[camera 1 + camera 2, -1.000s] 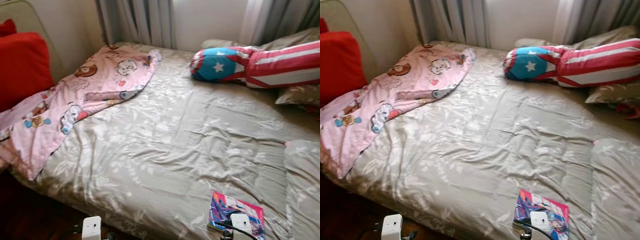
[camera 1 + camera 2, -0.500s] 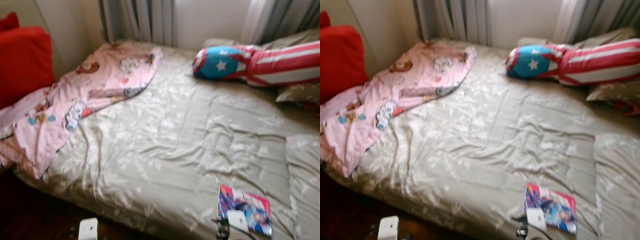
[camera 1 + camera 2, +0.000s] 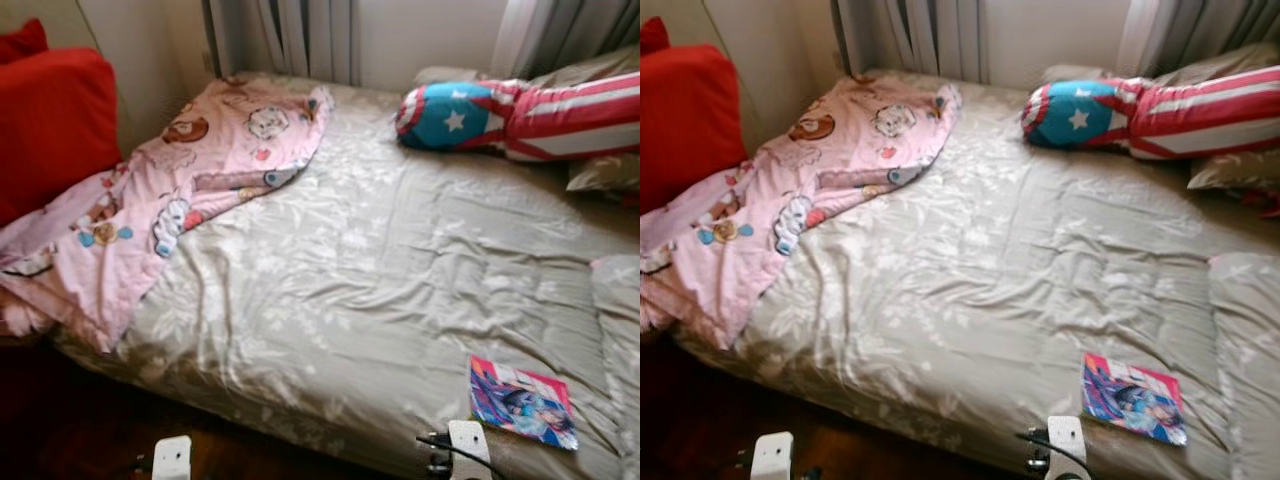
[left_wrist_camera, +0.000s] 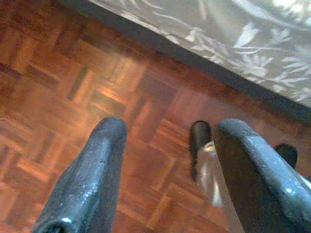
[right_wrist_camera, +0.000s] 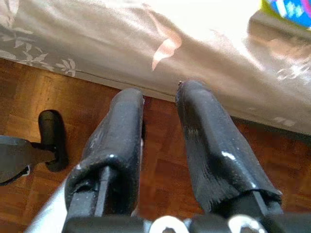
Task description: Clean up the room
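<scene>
Black and faintly glossy, the two fingers of the left gripper [image 4: 165, 179] stand well apart with nothing between them, hanging over a reddish parquet floor [image 4: 73, 87] just short of the near edge of the bed. The right gripper [image 5: 163, 145] also holds nothing; its fingers [image 5: 114, 141] sit closer together with a narrow gap, aimed at the same wood floor where the beige leaf-patterned cover [image 5: 97, 43] drops over the bed's near side. That wrist view also catches a bright scrap of colour at its edge, on top of the bed.

The head views add what the wrist cameras miss. Both arms show as pale wrist housings at the near edge of the picture, the left [image 3: 172, 458] over the dark floor, the right [image 3: 466, 442] against the bed's near edge. Just right of and beyond the right wrist lies a colourful magazine [image 3: 522, 402] flat on the cover, near the bed's near right corner.

The beige bedspread [image 3: 380, 270] is rumpled across the middle. A pink cartoon-print blanket [image 3: 170, 190] sprawls over the far left part and spills off the left edge. A red cushion [image 3: 50, 125] stands against the wall left of it. At the far right lies a long red-and-white striped bolster with a blue starred end [image 3: 450, 115], with beige pillows [image 3: 605, 172] beside it. Grey curtains [image 3: 300, 35] hang behind the bed.
</scene>
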